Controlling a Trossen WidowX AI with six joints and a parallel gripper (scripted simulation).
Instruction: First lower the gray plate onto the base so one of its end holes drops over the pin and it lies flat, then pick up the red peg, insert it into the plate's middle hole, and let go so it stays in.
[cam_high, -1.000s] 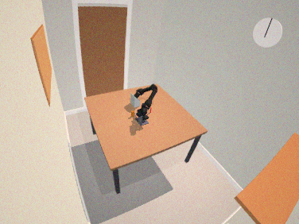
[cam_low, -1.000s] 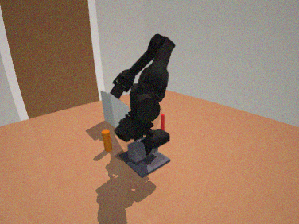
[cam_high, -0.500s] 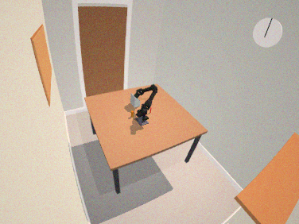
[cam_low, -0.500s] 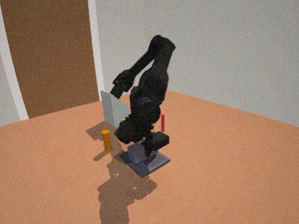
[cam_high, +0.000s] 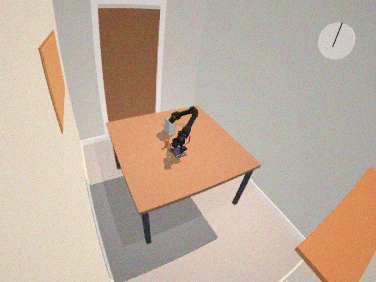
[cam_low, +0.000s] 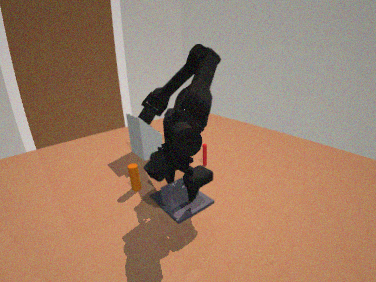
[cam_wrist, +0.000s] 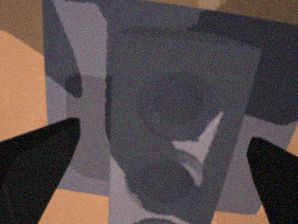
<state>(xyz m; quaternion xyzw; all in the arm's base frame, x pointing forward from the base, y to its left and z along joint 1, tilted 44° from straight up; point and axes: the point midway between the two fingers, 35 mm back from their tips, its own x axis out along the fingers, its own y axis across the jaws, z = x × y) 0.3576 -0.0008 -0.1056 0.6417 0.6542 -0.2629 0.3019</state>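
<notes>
Tabletop (cam_high: 215, 160) (cam_low: 280, 220) (cam_wrist: 20, 90) shadows blur the plate's (cam_wrist: 230, 75) pin fit; tool (cam_high: 179, 149) (cam_low: 181, 189) (cam_wrist: 164, 136) released, fingers apart.

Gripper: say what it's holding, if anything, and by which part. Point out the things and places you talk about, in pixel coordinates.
Nothing is held; the gripper (cam_low: 181, 189) (cam_wrist: 164, 136) is open, its fingers apart on either side of the gray plate (cam_wrist: 135, 65).

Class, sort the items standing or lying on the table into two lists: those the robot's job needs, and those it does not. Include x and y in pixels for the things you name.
Belong to the job:
- gray plate (cam_wrist: 230, 75)
- base (cam_low: 204, 201) (cam_wrist: 87, 165)
- red peg (cam_low: 205, 155) (cam_high: 189, 139)

Just lying about:
- orange cylinder (cam_low: 134, 178) (cam_high: 166, 143)
- pale upright panel (cam_low: 140, 139) (cam_high: 170, 127)
</notes>
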